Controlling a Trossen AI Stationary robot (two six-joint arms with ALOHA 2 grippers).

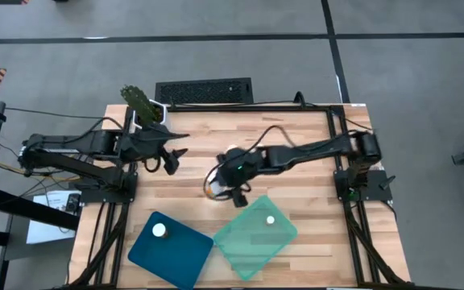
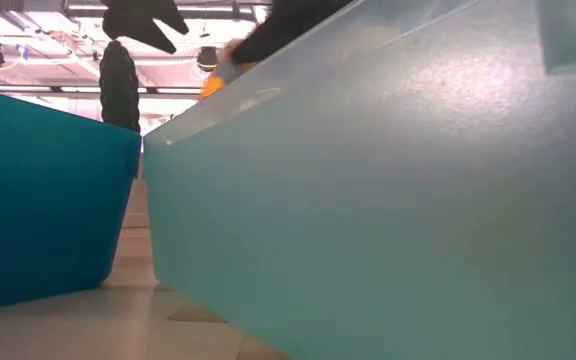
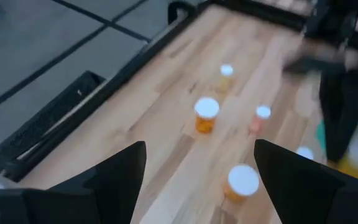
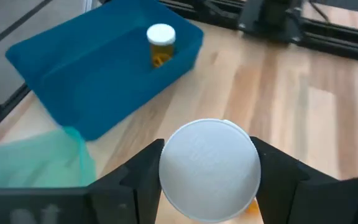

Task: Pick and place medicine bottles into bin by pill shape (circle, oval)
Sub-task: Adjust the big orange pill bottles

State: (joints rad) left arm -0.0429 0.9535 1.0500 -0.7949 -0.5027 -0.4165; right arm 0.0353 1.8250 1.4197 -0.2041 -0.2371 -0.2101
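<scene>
My right gripper (image 1: 232,192) is shut on an amber medicine bottle with a white cap (image 4: 209,169), over the table just beyond the far corner of the pale teal bin (image 1: 254,235). One bottle stands in the teal bin (image 1: 271,219) and one stands in the blue bin (image 1: 159,230), also seen in the right wrist view (image 4: 161,42). Several more bottles (image 3: 206,114) stand upright on the wood table. My left gripper (image 1: 170,159) is open and empty at the table's left, and shows so in its wrist view (image 3: 201,180). My right gripper pinches the bottle between its two fingers at the two opposite sides of the white cap (image 4: 169,171). The fingers come in at a slant, pointing down and toward the table's left. The bottle is tilted in the hold, cap toward the gripper; its amber body (image 2: 213,82) shows above the teal bin's rim.
The blue bin (image 1: 185,259) and the teal bin stand side by side at the table's near edge. A white pot with a green plant (image 1: 145,106) stands at the far left corner. A black keyboard-like grille (image 1: 204,90) lies beyond the far edge.
</scene>
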